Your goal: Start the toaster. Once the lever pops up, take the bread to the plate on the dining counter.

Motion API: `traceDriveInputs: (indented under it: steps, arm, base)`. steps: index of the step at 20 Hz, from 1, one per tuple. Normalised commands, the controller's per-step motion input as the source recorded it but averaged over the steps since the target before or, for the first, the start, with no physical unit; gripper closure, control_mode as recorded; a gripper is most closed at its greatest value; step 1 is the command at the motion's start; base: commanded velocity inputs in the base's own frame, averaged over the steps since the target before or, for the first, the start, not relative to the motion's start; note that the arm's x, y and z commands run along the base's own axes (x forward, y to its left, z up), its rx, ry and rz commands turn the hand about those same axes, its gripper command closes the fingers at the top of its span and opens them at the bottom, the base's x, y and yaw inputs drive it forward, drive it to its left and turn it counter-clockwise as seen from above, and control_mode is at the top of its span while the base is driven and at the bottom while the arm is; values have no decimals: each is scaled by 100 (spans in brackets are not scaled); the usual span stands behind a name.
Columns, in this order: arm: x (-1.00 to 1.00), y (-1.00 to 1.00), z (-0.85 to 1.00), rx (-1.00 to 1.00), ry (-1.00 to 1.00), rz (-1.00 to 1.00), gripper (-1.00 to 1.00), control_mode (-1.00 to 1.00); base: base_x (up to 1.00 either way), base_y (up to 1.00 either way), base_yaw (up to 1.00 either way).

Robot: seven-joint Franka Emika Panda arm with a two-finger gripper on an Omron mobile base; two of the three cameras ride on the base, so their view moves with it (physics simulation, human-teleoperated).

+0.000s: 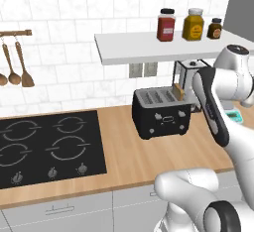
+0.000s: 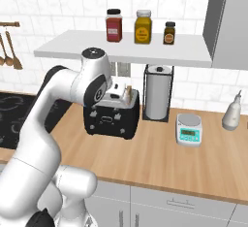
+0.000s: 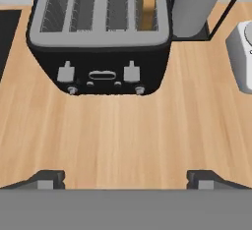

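One black toaster [image 3: 101, 37] with four silvery slots, two levers and small knobs on its front stands on the wood counter [image 3: 123, 130] against the tiled wall, with one slice of bread [image 3: 146, 3], light brown, standing upright in its rightmost slot. Three jars [image 1: 193, 24] sit on the shelf above, one paper-towel roll [image 2: 158, 92] stands just right of the toaster, and one scale [image 2: 189, 130] lies further right. The gripper [image 3: 125, 179] hangs spread wide over bare counter in front of the toaster, holding nothing
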Motion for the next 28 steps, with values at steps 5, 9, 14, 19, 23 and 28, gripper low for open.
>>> traceDriveInputs:
  steps: [5, 9, 14, 19, 23, 28]
  arm:
    - [21, -28, -7, 0, -15, 0, -100, -100]
    - [28, 0, -17, 0, -14, -6, -100, -100]
    - [20, 10, -23, 1, -2, -4, -100, -100]
    - [19, 7, -23, 2, 1, -4, -100, -100]
    - [17, 0, -31, 2, 1, -2, -100, -100]
    - [21, 0, -33, 0, 1, -1, -100, -100]
  base:
    - [0, 0, 0]
    - [0, 0, 0]
    - [0, 0, 0]
    - [0, 0, 0]
    - [0, 0, 0]
    - [0, 0, 0]
